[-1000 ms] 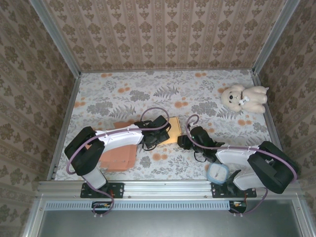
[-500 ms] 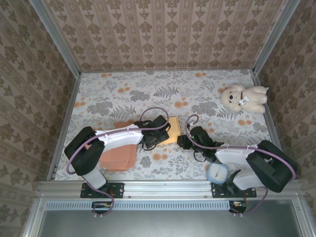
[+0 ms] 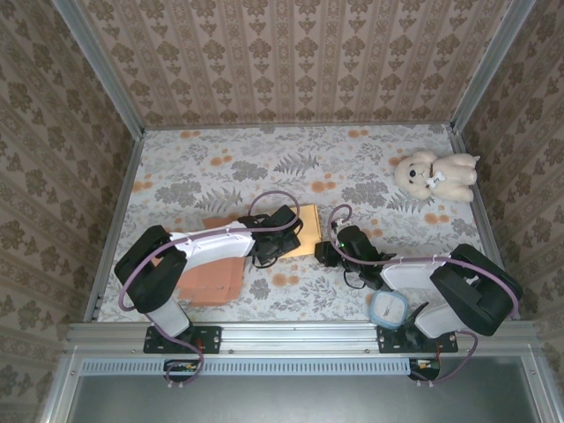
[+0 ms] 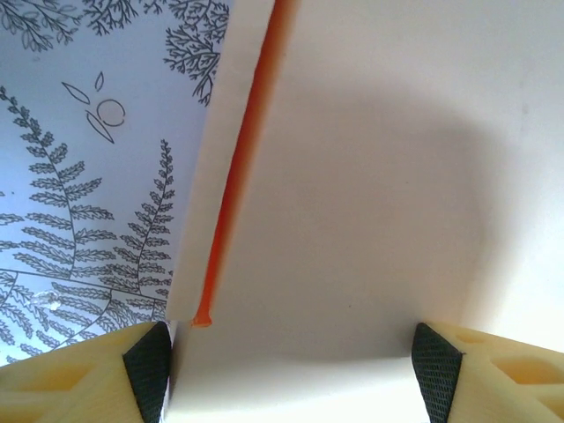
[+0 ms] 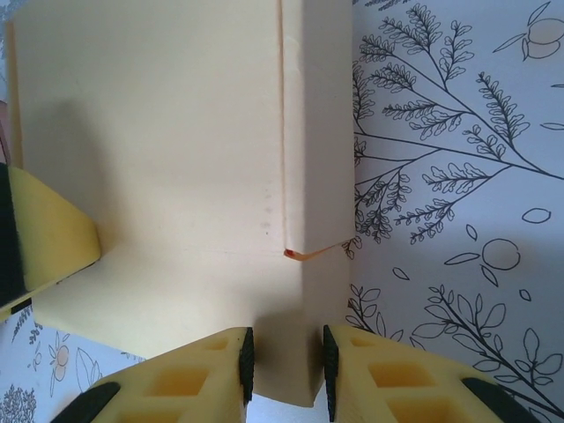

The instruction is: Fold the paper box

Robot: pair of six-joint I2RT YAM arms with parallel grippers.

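Note:
The paper box point(image 3: 307, 222) lies flat at the table's middle, cream inside, with an orange panel point(image 3: 215, 280) spread toward the near left. My left gripper point(image 3: 284, 232) sits over the cream part. In the left wrist view a wide cream flap point(image 4: 352, 220) with an orange edge spans from pad to pad, and the left gripper point(image 4: 291, 379) is open over it. My right gripper point(image 3: 324, 253) meets the box's right edge. In the right wrist view it point(image 5: 284, 370) is shut on a narrow upright cream flap point(image 5: 291, 335).
A cream teddy bear point(image 3: 436, 174) lies at the far right of the flowered tablecloth point(image 3: 264, 167). A round blue-rimmed lid point(image 3: 389, 308) rests near the right arm's base. Patterned walls close in the table on three sides.
The right arm has crept slightly left toward the box and its jaws have narrowed a little on the flap. The left arm has barely shifted.

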